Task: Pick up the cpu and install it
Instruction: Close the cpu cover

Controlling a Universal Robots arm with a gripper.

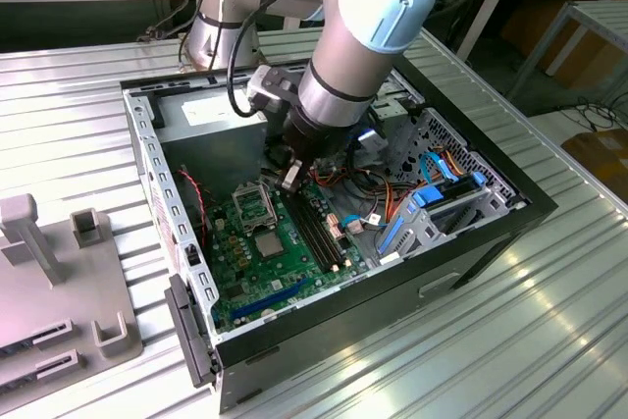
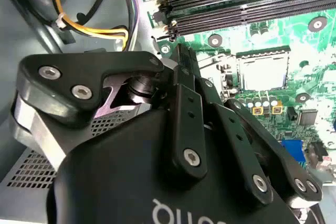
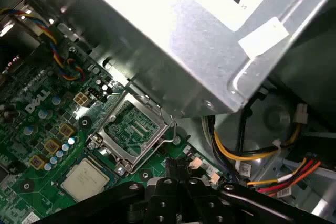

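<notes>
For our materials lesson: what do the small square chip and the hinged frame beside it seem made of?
Small flat square silver-grey cpu: dull metal top, softly reflecting light. Hinged rectangular frame: probably bare steel, given its bright shiny edges.

the black claw hangs over the green motherboard, near the silver cpu.

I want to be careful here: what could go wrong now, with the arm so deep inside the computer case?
1. The open metal frame lies right beside the chip; the arm might knock or bend it.
2. Loose wires hang close to the wrist and could snag on it.
</notes>
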